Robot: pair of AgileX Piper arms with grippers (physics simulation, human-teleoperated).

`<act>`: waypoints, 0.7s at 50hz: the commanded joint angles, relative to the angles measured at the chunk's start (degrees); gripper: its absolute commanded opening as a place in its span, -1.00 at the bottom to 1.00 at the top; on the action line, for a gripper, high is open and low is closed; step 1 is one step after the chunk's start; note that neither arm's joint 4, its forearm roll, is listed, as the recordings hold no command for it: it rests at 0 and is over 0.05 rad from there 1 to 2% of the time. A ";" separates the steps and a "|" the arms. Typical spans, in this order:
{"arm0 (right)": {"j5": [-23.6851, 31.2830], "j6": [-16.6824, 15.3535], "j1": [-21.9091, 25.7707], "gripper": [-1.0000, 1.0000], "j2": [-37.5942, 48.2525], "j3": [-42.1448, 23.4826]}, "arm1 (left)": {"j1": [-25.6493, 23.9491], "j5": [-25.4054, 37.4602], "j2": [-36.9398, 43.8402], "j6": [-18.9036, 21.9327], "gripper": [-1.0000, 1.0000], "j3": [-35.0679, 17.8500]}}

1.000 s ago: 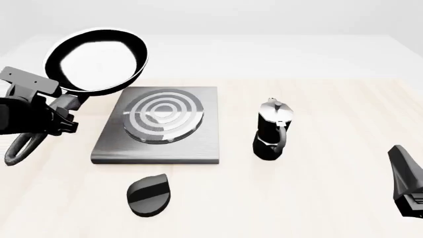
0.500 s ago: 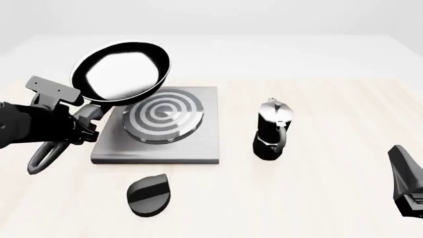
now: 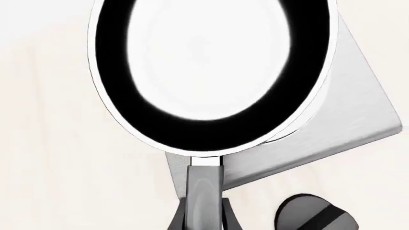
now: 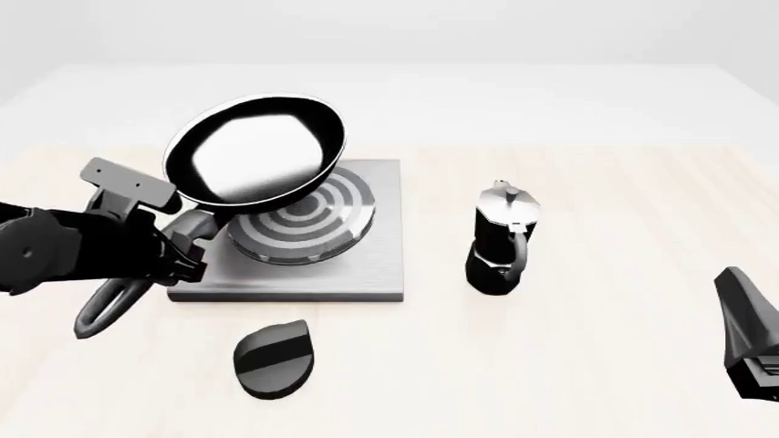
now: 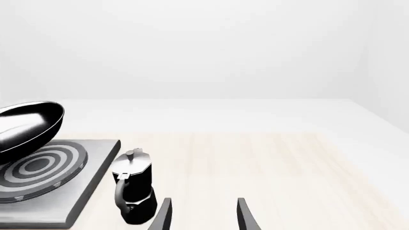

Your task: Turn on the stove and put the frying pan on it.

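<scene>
The left gripper (image 4: pixel 171 245) is clamped on the frying pan's (image 4: pixel 255 151) handle, holding the pan in the air over the stove's (image 4: pixel 365 265) far-left corner. The knob (image 4: pixel 275 357) lies near the table's front edge; the right gripper (image 5: pixel 201 213) stands open and holds nothing.

— Is there any writing, label, brand, number or sign to read anywhere in these views?

— No, none can be read. The flat square grey metal stove plate (image 4: pixel 292 274) carries only plain concentric rings. The black teardrop-shaped knob (image 4: pixel 276 359) shows a raised bar but no marks or numerals. The round black frying pan with its glossy inside (image 4: pixel 255 155) is unmarked, and so is the small black moka pot with a silver lid (image 4: pixel 501 239). The pale wooden table (image 4: pixel 585 365) bears no print either.
</scene>
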 commanded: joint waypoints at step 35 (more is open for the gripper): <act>0.00 0.00 -0.02 1.00 0.00 0.00 | -3.86 -6.39 6.45 -0.53 -1.00 1.39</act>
